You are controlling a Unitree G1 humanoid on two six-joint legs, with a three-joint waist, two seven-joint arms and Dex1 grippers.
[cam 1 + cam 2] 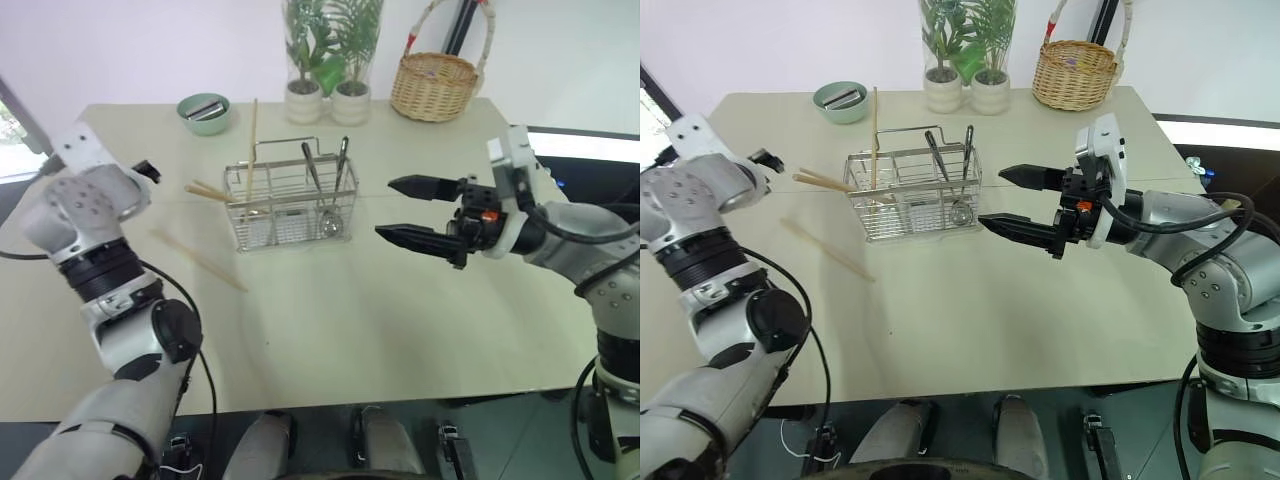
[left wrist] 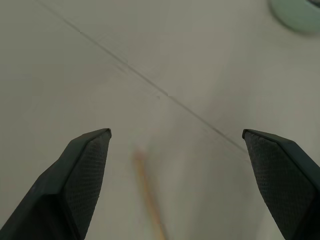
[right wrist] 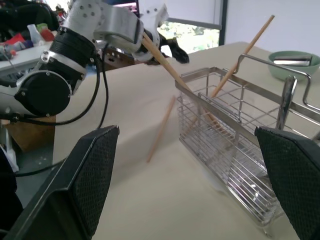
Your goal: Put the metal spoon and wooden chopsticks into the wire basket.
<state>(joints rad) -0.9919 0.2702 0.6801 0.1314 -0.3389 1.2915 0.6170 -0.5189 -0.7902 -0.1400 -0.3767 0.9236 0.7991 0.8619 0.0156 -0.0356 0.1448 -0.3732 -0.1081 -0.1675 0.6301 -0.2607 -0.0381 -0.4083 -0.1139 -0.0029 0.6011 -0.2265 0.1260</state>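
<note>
The wire basket [image 1: 290, 205] stands mid-table. Inside it, the metal spoon [image 1: 342, 160] stands bowl down beside another slim metal utensil [image 1: 310, 163]. One of the wooden chopsticks [image 1: 252, 140] stands upright in the basket's left end. Two more chopsticks [image 1: 205, 190] lean against its left side, and one lies loose on the table [image 1: 198, 260]. My left gripper [image 2: 176, 133] is open over the table left of the basket, with the loose chopstick's end [image 2: 149, 197] below its fingers, untouched. My right gripper [image 1: 385, 207] hovers open and empty just right of the basket.
A green bowl [image 1: 205, 112] with a metal piece in it sits at the back left. Two potted plants in glass vases [image 1: 328, 90] and a round wicker basket [image 1: 434, 85] stand along the far edge. Bare tabletop lies in front of the wire basket.
</note>
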